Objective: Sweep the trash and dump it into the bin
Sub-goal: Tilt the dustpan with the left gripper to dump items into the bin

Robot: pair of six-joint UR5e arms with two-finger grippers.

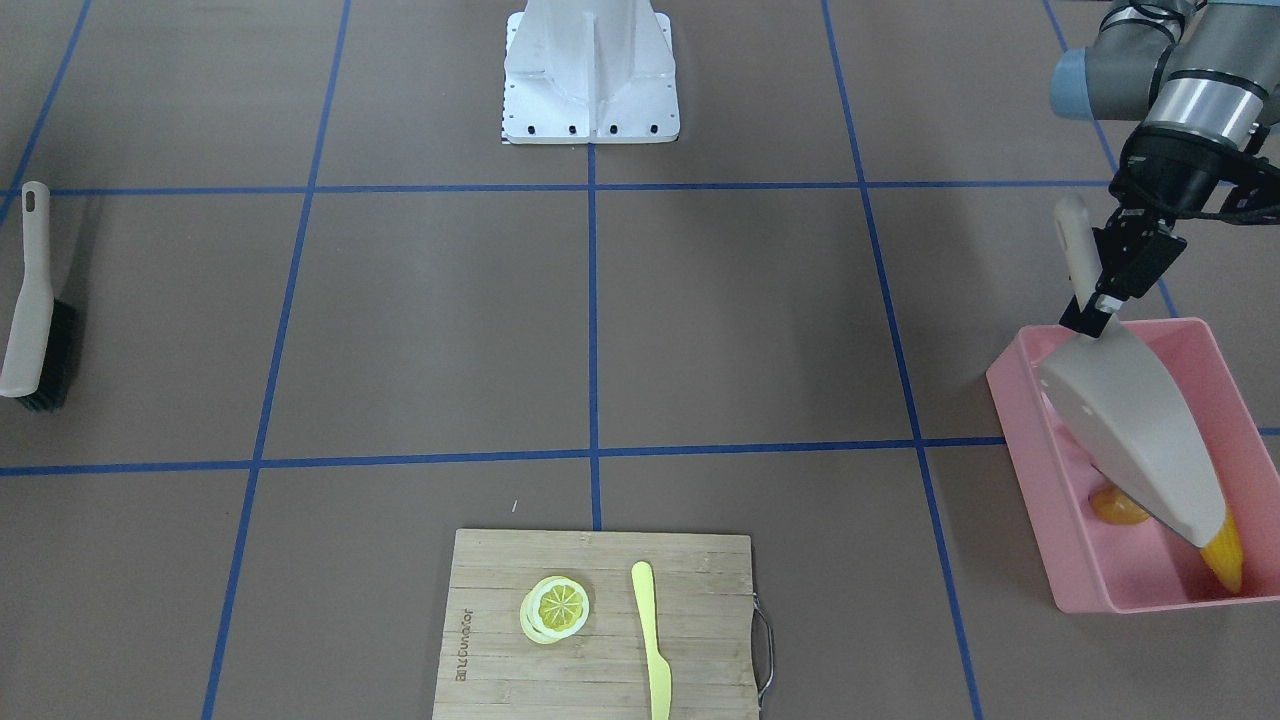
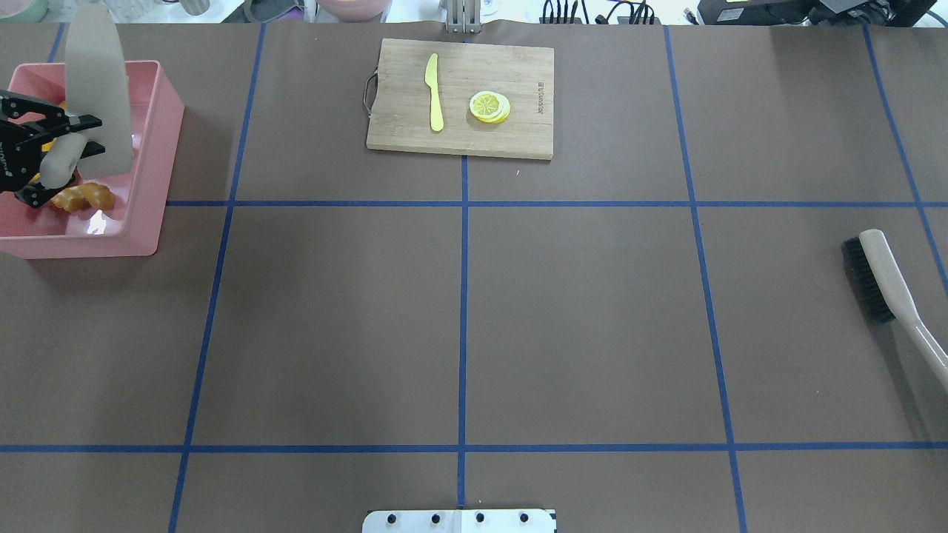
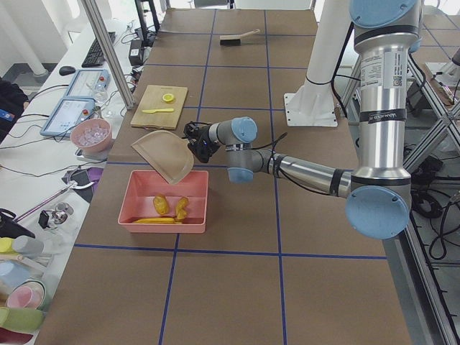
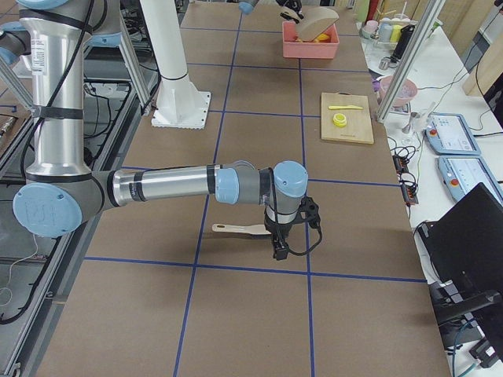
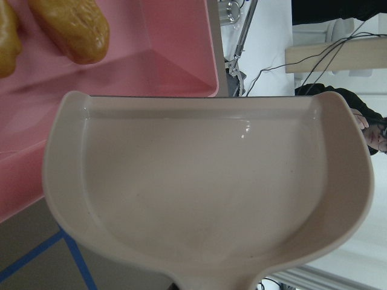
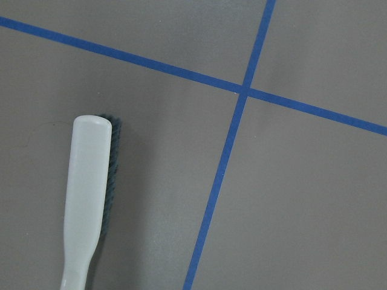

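The left gripper squeezes the dustpan handle and holds it tilted over the pink bin. The banana lies inside. The right gripper is not holding anything.

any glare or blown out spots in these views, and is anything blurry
Overhead exterior: a white glare patch on the floor of the pink bin, which throws a soft shadow onto the table. Left wrist view: a small highlight on the dustpan; the room behind it is blown out white. Right wrist view: the brush is sharp, no glare.
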